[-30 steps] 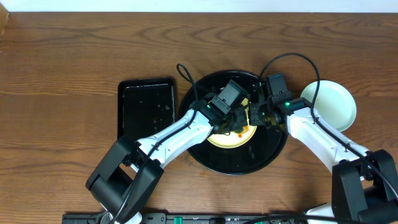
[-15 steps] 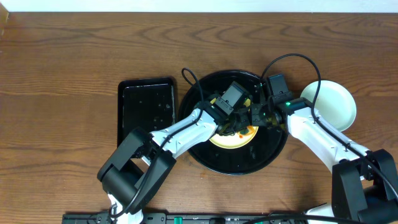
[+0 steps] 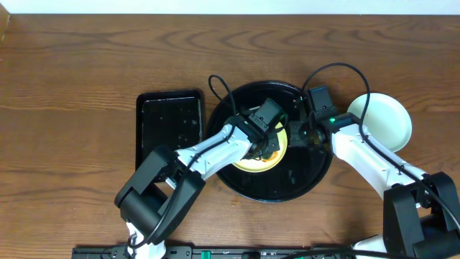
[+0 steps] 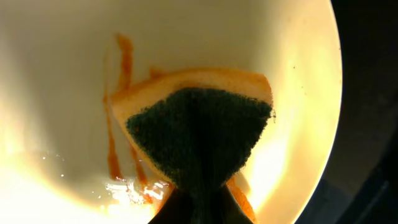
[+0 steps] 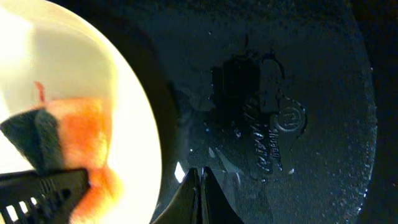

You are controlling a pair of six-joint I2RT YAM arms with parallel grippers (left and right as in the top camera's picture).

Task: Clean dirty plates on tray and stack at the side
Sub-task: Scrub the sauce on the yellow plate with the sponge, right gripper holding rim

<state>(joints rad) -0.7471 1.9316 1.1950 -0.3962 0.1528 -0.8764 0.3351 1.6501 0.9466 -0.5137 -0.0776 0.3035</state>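
Note:
A pale yellow plate (image 3: 257, 164) with reddish-orange sauce streaks lies in the round black tray (image 3: 287, 188). My left gripper (image 3: 267, 147) is shut on an orange sponge with a dark green scrub side (image 4: 199, 130) and presses it onto the plate (image 4: 62, 62). Sauce streaks (image 4: 115, 146) run beside the sponge. My right gripper (image 3: 295, 134) is shut, its tips (image 5: 200, 180) on the wet tray floor (image 5: 280, 93) just right of the plate's rim (image 5: 74, 62). A pale mint plate (image 3: 384, 119) sits on the table right of the tray; whether another lies under it is unclear.
A smaller rectangular black tray (image 3: 170, 126) lies left of the round tray. The sponge and the left gripper's finger also show at the left of the right wrist view (image 5: 68, 134). Both arms' cables loop over the tray's far side (image 3: 215, 86).
My left gripper has slid the sponge a little to the left across the yellow plate, and the plate has shifted slightly left. The right gripper has hardly moved.

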